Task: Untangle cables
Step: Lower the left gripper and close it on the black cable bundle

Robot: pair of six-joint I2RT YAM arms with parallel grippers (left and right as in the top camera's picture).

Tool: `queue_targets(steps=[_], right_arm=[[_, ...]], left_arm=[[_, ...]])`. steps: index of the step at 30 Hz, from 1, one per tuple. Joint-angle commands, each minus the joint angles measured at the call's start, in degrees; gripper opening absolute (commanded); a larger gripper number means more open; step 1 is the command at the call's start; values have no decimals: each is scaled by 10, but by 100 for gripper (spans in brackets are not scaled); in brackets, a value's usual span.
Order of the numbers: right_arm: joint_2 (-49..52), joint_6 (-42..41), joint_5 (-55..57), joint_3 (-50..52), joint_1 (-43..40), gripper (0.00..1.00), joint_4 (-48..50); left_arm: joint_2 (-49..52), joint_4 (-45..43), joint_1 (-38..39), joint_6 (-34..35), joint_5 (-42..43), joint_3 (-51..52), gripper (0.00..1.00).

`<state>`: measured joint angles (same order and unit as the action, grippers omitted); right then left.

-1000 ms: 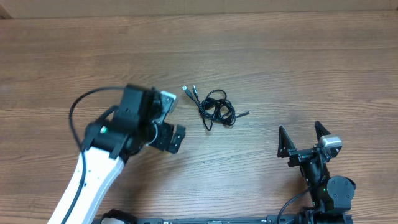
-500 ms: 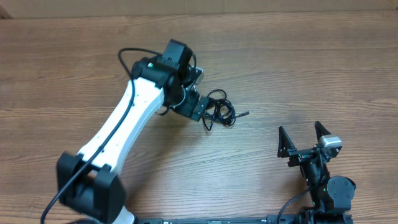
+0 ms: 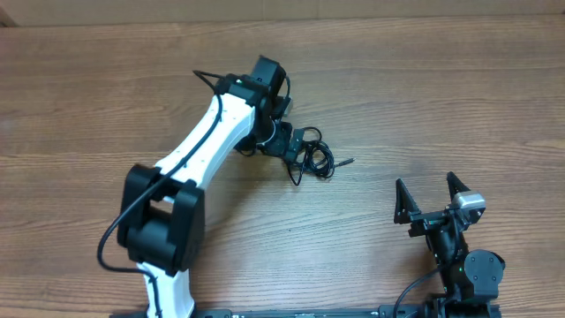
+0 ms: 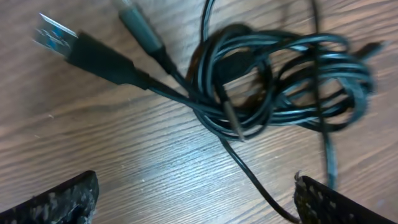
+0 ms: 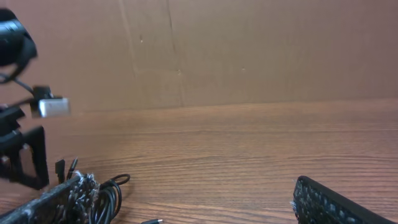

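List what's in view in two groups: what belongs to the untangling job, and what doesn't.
Belongs to the job:
- cables, bunched in a loose knot
- left gripper, open, right over the cables
- right gripper, open, well apart from them

Not part of it:
- wooden table
- cardboard wall behind the table

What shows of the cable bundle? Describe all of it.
The cables are thin, black, rubbery-looking cords wound into one loose tangle of loops, lying flat on the wooden table. A USB plug with a silvery tip and a slimmer plug stick out to one side. The left gripper hangs over them, jaws open, gripping nothing.
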<state>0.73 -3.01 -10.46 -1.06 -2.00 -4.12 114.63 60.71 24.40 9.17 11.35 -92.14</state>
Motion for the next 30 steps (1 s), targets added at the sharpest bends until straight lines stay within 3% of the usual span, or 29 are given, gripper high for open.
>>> queue_targets(steps=[1,6,18,30], right_arm=[[-6,-2,3,6,-3,100,2],[-6,-2,3,6,-3,100,2],[-6,-2,3,6,-3,100,2],[-6,-2,3,6,-3,100,2]], left_arm=[[35,5,2,66,9,-14,100],[68,-5,4,126,10,-14,100],[80,-32,31,131,0,-6,100],[80,-73,41,287,-43,21,100]])
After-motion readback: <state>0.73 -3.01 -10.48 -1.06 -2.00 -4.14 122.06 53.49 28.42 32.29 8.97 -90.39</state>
